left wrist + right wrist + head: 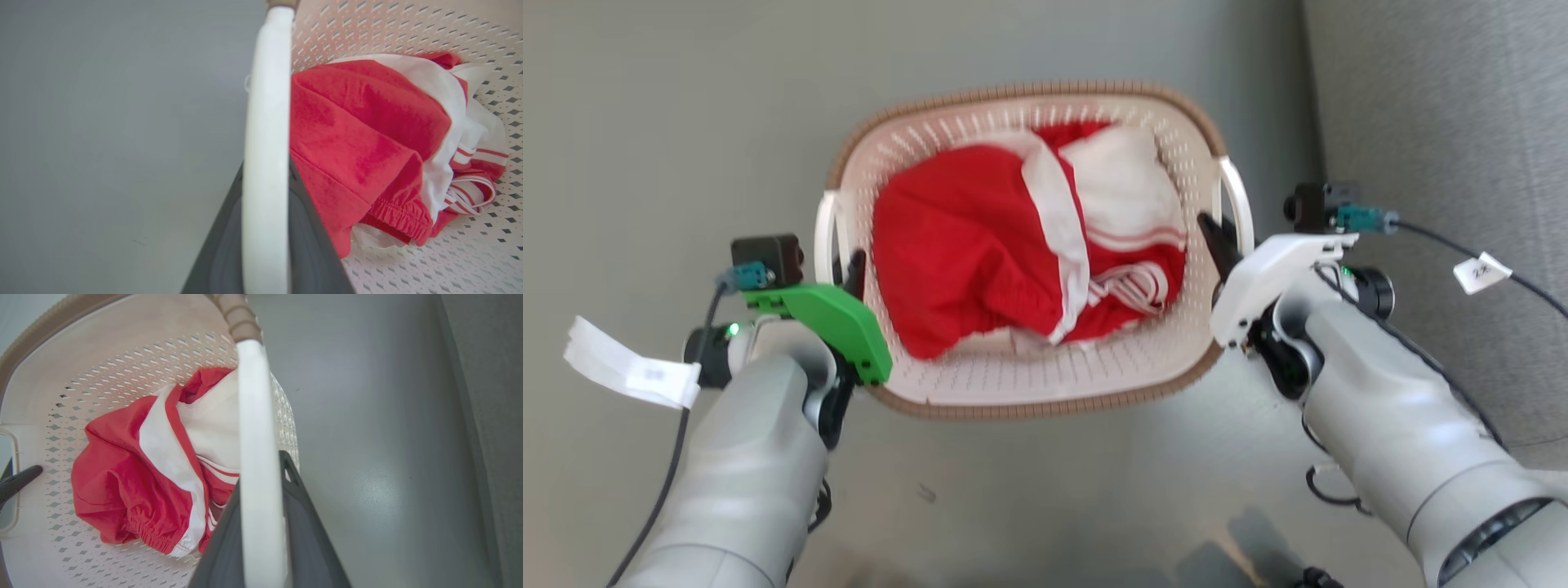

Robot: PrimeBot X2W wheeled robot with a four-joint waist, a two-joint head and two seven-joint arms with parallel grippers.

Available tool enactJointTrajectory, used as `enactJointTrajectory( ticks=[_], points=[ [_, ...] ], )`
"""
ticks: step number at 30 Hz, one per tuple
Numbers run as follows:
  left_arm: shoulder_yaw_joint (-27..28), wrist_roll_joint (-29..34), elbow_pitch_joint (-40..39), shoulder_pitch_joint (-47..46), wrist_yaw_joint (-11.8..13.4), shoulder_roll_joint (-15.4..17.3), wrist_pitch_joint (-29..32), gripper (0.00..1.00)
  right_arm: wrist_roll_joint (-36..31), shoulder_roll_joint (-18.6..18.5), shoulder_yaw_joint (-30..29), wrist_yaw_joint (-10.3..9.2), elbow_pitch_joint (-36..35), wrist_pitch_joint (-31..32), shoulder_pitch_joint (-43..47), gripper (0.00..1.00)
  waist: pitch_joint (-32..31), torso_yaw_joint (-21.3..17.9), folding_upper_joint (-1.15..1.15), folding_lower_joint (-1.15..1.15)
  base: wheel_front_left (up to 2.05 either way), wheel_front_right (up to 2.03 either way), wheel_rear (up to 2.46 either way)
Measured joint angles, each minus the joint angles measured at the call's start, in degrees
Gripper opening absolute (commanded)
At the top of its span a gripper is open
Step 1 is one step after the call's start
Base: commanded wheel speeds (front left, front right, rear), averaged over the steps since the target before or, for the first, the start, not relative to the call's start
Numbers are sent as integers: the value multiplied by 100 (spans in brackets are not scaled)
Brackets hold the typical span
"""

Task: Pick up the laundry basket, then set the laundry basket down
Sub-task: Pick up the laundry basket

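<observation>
Laundry basket gripped by both side handles, grey floor beneath it
The left gripper pinches the basket's white left handle, the bar running between its two dark fingers with no gap on either side; the right gripper clamps the opposite handle the same way. Red-and-white clothing lies bunched inside the basket (whether its base touches the floor or hangs clear, I cannot tell). A grey fabric surface stands just right of the basket
</observation>
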Motion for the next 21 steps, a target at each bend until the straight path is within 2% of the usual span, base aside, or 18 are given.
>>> enactJointTrajectory(
  ticks=[21],
  points=[
    [-466,-513,288,1105,-42,-14,760,0,561,94,539,-2,179,795,1148,0,-1741,-128,0,0,0,0,0]
  ],
)
